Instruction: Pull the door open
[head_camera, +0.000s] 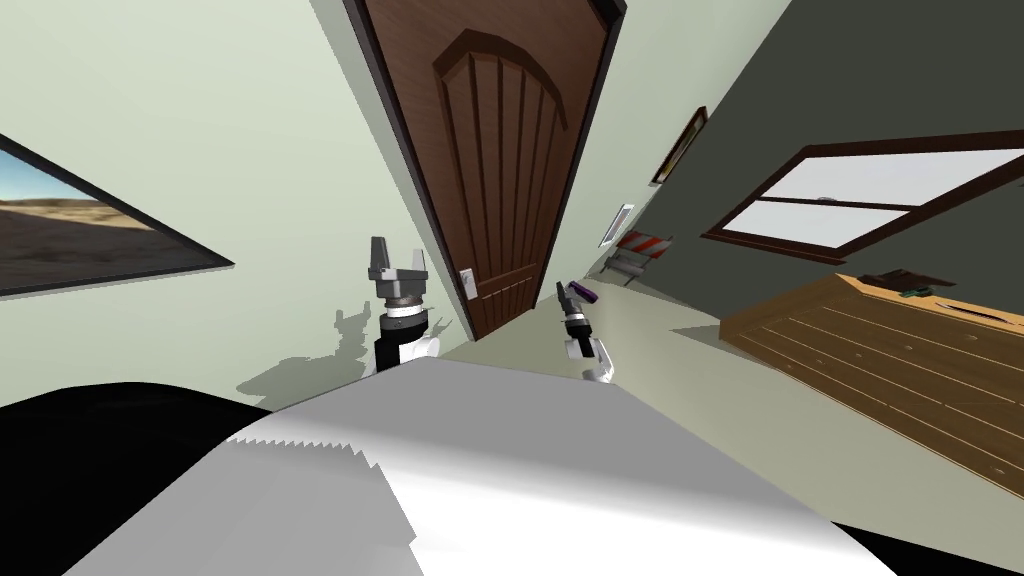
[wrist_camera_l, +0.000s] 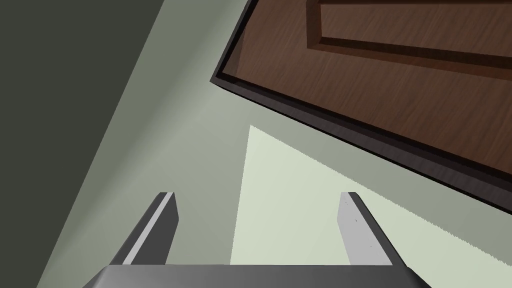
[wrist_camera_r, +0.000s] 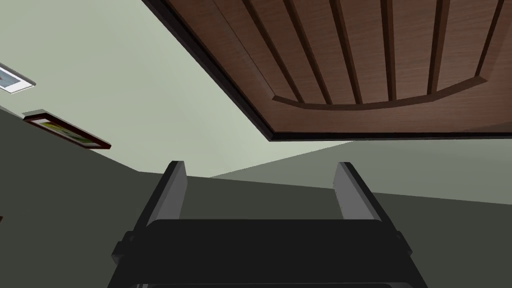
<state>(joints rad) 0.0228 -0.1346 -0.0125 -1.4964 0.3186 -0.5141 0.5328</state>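
The left gripper (head_camera: 398, 256) and right gripper (head_camera: 573, 292) hang short of the door (head_camera: 500, 160), fingers apart. The left (nearest it) should meet the handle (head_camera: 466, 283) squarely before closing.

door (head_camera: 500, 170): top cut off by the head view's upper edge.
handle plate (head_camera: 467, 283): too small to make out its lever.
landscape picture (head_camera: 80, 225): cut by the left edge.
wooden dresser (head_camera: 880, 360): runs off the right edge; small things (head_camera: 915, 290) on top too small to name.

The door (head_camera: 500, 170) is dark brown wood grain with vertical grooves. Pale green wall (head_camera: 200, 120) at 10 o'clock; light tan cabinet (head_camera: 880, 350) at 3 o'clock
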